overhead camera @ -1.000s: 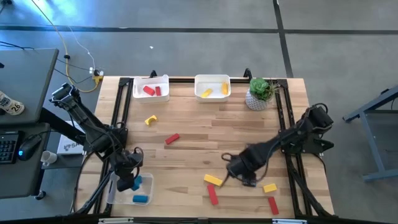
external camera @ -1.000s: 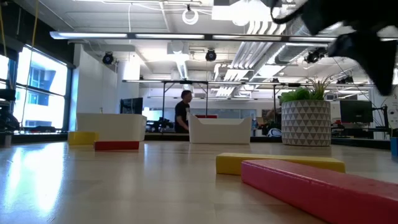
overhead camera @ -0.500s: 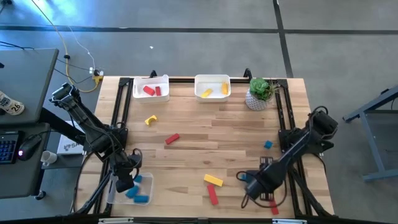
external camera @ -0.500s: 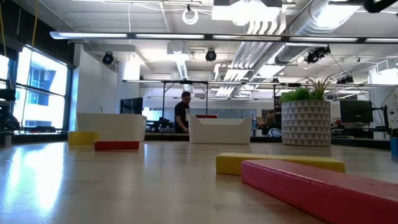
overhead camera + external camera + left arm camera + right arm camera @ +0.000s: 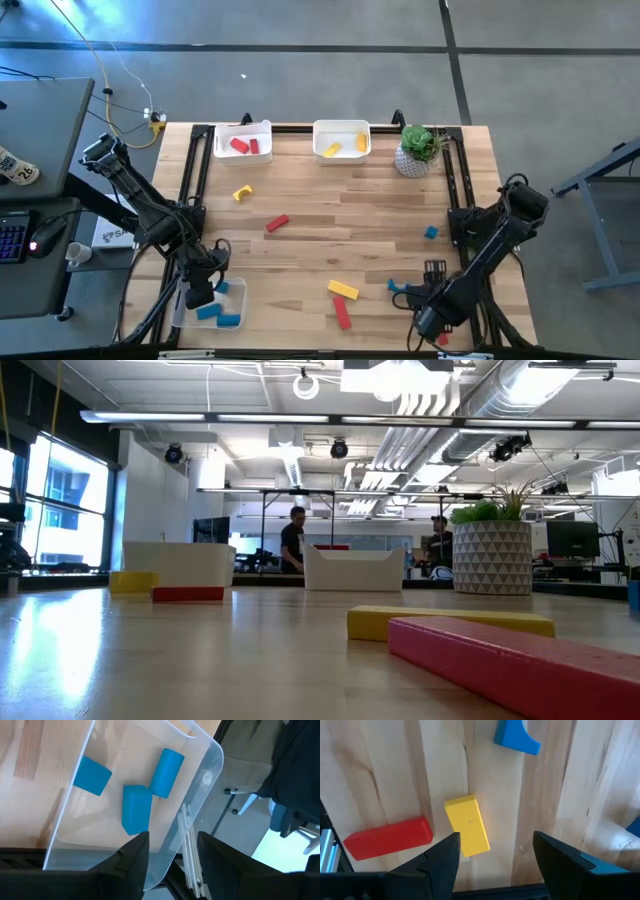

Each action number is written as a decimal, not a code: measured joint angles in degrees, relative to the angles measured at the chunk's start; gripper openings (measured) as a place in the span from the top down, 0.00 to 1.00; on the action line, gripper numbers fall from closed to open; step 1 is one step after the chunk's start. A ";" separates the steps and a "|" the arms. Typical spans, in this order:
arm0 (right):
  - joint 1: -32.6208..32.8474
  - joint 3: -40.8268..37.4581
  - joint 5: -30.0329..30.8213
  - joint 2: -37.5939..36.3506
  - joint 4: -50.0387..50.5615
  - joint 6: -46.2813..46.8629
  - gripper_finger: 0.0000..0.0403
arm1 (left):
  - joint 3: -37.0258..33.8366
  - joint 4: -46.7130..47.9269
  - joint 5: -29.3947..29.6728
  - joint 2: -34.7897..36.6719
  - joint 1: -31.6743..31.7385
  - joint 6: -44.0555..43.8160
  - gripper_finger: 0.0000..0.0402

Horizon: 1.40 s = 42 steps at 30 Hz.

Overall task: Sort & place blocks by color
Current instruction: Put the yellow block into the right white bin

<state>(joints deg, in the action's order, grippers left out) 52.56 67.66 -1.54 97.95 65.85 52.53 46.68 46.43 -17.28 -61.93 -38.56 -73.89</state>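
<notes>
My left gripper point(image 5: 200, 292) point(image 5: 172, 865) hangs open over the clear bin point(image 5: 200, 775) at the table's near left. Three blue blocks point(image 5: 136, 809) lie on the bin's floor. My right gripper point(image 5: 428, 322) point(image 5: 495, 865) stands open at the near right and points down. Under it a short yellow block point(image 5: 467, 826) lies flat on the wood, with a red bar point(image 5: 387, 838) beside it and a blue arch point(image 5: 516, 739) farther off. Neither gripper holds anything. More blocks lie loose: a yellow arch point(image 5: 242, 192), a red block point(image 5: 277, 223), a yellow bar point(image 5: 343, 290), a red bar point(image 5: 342, 313) and a blue block point(image 5: 431, 232).
Two white bins stand at the far edge, one point(image 5: 243, 140) holding red blocks and the other point(image 5: 342, 138) holding yellow ones. A potted plant point(image 5: 418, 150) stands at the far right. Black rails point(image 5: 455, 200) run along both sides of the table. Bare wood lies in the middle.
My right gripper has swung from the table's middle toward the near right corner and sunk a little, uncovering a blue block and the blue arch. A third blue block has come to lie in the clear bin under my left gripper.
</notes>
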 joint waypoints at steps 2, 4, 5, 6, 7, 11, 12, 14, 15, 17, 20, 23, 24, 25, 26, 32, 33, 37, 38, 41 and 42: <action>0.34 0.00 -0.02 0.00 -0.39 -0.04 0.41 | 0.02 -0.15 -0.04 0.00 0.06 0.20 0.62; 0.71 0.00 -0.04 0.00 -1.59 -0.73 0.41 | 0.02 -1.04 -0.09 0.00 0.04 1.74 0.62; 0.88 -0.09 -0.01 0.00 -2.46 -1.42 0.41 | 0.02 -2.16 -0.09 0.00 0.04 2.97 0.62; 1.02 -0.46 -0.02 0.00 -3.62 -2.01 0.41 | 0.01 -3.42 -0.09 0.00 0.04 4.25 0.62; 1.13 -1.09 -0.04 0.00 -4.95 -2.19 0.41 | 0.01 -4.89 -0.07 0.00 0.06 5.42 0.62; 1.21 -5.05 -1.81 0.00 -10.80 -2.03 0.41 | 0.02 -12.04 -0.09 0.00 1.07 9.96 0.62; 1.21 -6.14 -2.08 0.00 -11.97 -2.00 0.41 | 0.02 -13.76 -0.10 0.00 1.54 10.85 0.62; 1.21 -7.94 -2.13 0.00 -13.51 -1.41 0.41 | 0.02 -17.01 -0.38 0.00 2.54 12.54 0.62; 1.21 -8.70 -2.15 0.00 -14.10 -1.09 0.41 | 0.02 -18.23 -0.64 0.00 3.05 13.28 0.62; 1.20 -10.02 -2.50 0.00 -15.19 -1.09 0.41 | 0.02 -20.07 -0.96 0.00 4.08 14.60 0.62; 1.18 -12.02 -4.07 -0.01 -17.34 -1.07 0.41 | 0.02 -20.83 -1.20 0.00 5.78 16.76 0.62; 1.17 -13.87 -6.00 0.02 -19.69 -0.79 0.42 | 0.02 -20.84 -1.20 0.00 7.69 19.57 0.62; 1.17 -14.33 -6.19 0.01 -20.27 -0.28 0.43 | 0.02 -20.84 -1.18 0.00 8.34 20.57 0.62; 1.19 -14.86 -6.16 -0.11 -20.77 0.09 0.45 | 0.02 -20.84 -1.18 0.00 9.02 21.46 0.62; 1.15 -15.22 -6.19 -0.21 -21.28 0.44 0.47 | 0.02 -20.84 -1.18 0.00 9.69 22.26 0.62; 1.09 -15.88 -4.96 -0.29 -21.42 1.18 0.68 | 0.02 -20.78 -1.18 0.00 13.13 25.79 0.62; 1.06 -15.89 -4.92 -0.27 -21.32 1.17 0.72 | 0.02 -20.78 -1.18 0.00 13.54 26.14 0.62; 1.06 -15.93 -4.70 -0.22 -21.30 1.02 0.89 | 0.02 -20.75 -1.18 0.00 15.19 28.08 0.62; 1.06 -15.93 -4.76 -0.22 -21.44 1.01 0.92 | 0.02 -20.75 -1.16 0.00 15.58 28.56 0.62; 1.06 -15.93 -4.61 -0.25 -21.46 1.62 0.93 | 0.02 -20.74 -0.88 0.00 16.76 30.04 0.62; 1.06 -15.93 -4.35 -0.28 -21.41 2.36 0.93 | 0.02 -20.75 -0.72 0.00 17.20 30.43 0.62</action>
<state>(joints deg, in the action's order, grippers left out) 53.63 51.72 -5.89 97.67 44.44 54.89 46.70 25.67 -18.00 -61.93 -21.36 -43.46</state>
